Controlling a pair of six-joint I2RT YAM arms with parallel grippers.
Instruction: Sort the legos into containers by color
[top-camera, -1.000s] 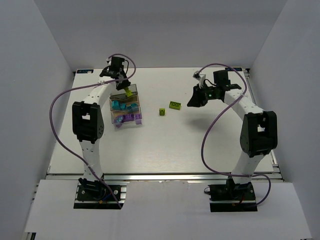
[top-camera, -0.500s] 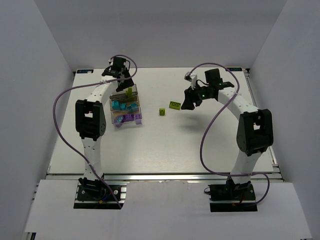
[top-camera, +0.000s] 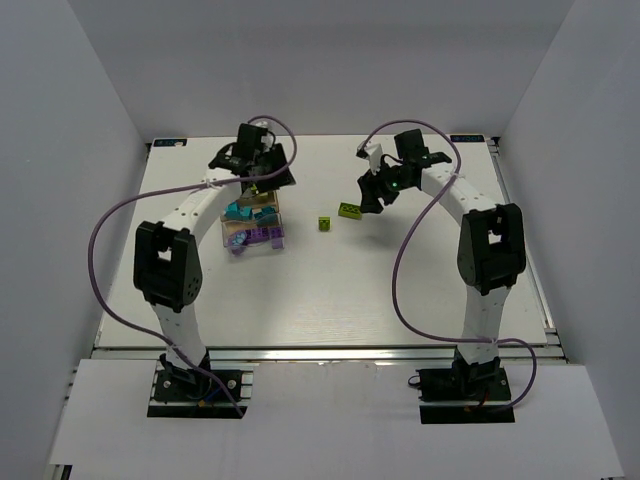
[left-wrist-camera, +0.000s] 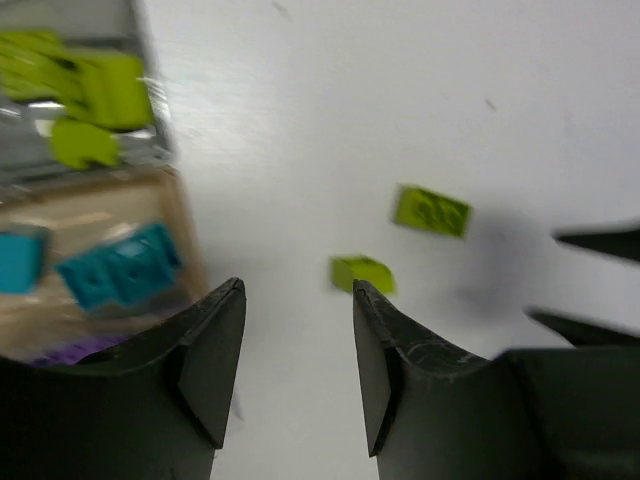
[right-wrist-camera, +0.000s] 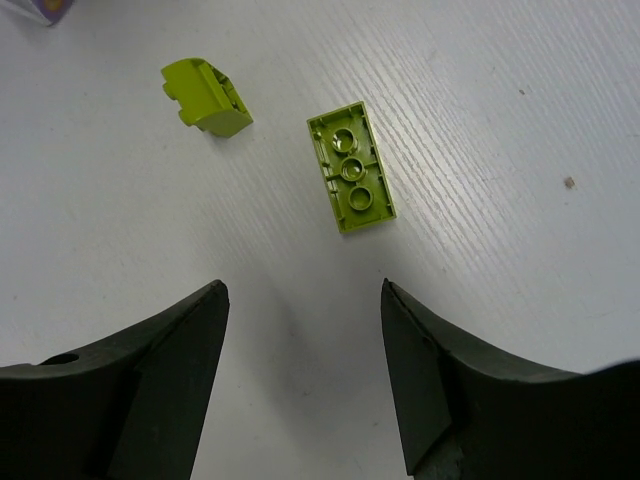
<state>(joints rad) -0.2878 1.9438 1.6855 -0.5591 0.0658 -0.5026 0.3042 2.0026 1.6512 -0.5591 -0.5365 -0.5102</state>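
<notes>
2 lime legos (right-wrist-camera: 350, 182) lie loose on the table (top-camera: 400, 290), near 3 containers (left-wrist-camera: 100, 215).

No word, number or brand can be read anywhere. The longer lime green lego (right-wrist-camera: 351, 182) lies underside up and shows only moulded rings, no lettering. At the table's (top-camera: 400, 290) far edge, near its right corner, a small dark strip (top-camera: 468, 138) is too small to read.
</notes>
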